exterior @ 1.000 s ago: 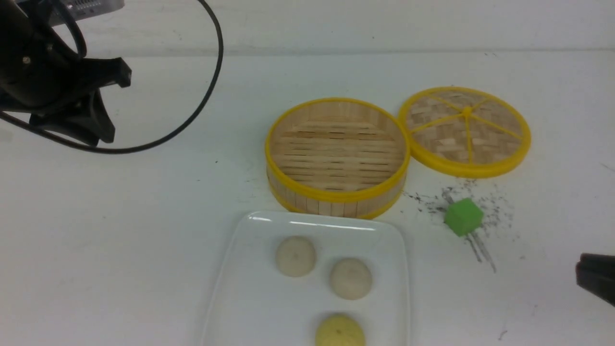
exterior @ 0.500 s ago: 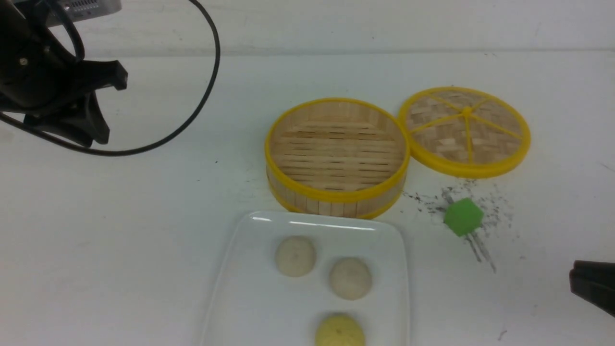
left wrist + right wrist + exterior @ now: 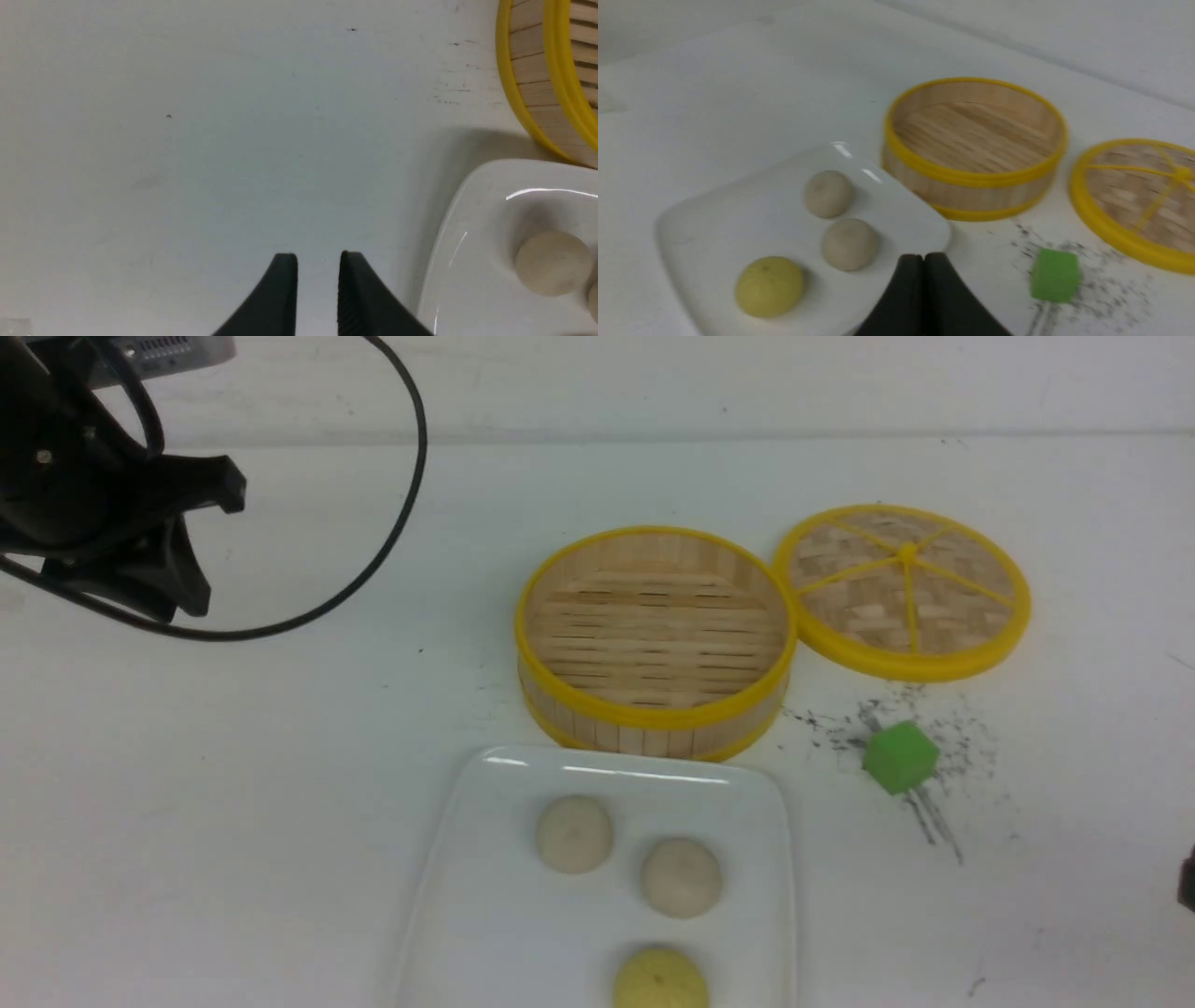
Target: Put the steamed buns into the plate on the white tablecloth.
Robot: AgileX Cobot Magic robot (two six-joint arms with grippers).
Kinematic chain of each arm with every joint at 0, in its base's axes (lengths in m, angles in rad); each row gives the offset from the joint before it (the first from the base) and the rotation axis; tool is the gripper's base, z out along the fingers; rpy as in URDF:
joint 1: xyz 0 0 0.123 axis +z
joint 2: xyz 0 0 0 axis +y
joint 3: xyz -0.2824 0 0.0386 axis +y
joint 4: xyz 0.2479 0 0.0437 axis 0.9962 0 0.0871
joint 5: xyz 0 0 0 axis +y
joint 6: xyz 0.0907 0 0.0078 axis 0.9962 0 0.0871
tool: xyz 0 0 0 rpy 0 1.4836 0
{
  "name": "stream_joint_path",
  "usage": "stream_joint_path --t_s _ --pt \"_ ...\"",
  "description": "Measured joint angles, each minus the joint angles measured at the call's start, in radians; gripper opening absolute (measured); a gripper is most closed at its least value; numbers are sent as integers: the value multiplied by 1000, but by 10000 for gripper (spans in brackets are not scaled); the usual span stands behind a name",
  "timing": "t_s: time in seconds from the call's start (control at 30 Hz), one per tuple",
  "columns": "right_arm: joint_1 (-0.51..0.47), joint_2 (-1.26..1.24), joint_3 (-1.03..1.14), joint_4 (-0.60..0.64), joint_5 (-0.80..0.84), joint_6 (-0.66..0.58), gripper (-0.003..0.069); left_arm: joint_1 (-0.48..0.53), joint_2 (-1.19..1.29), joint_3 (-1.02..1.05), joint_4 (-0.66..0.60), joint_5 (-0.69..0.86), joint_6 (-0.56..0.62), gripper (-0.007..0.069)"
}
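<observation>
A: Where are the buns (image 3: 681,877)?
B: All three on the plate (image 3: 485,896), just before the steamer (image 3: 653,635).
A: Grippers?
B: Left gripper (image 3: 317,261) slightly parted, empty, over bare table (image 3: 233,756); right gripper (image 3: 923,261) closed, empty.

In the front view the plate (image 3: 448,859) runs off the lower edge, which also clips the yellow bun (image 3: 660,980). The right gripper (image 3: 1187,885) shows only as a dark sliver at the right edge there, its jaws unseen. The left arm (image 3: 84,495) is cut by the left edge. In the right wrist view the lid (image 3: 1134,200) looks blurred and runs past the edge.
</observation>
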Motion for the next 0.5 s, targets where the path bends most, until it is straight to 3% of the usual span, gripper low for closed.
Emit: stream_joint_path --t_s 0.2,0.27,0.4,0.5 --pt "-292 -226 257 4 -47 0 5 0 -3 0 6 0 8 144" --pt "-331 -252 291 4 -47 0 6 0 -7 0 6 0 17 125" --pt "-423 -296 389 4 -5 0 11 0 -74 0 9 0 49 13" --pt "-447 -298 389 3 1 0 12 0 -151 0 20 0 53 2"
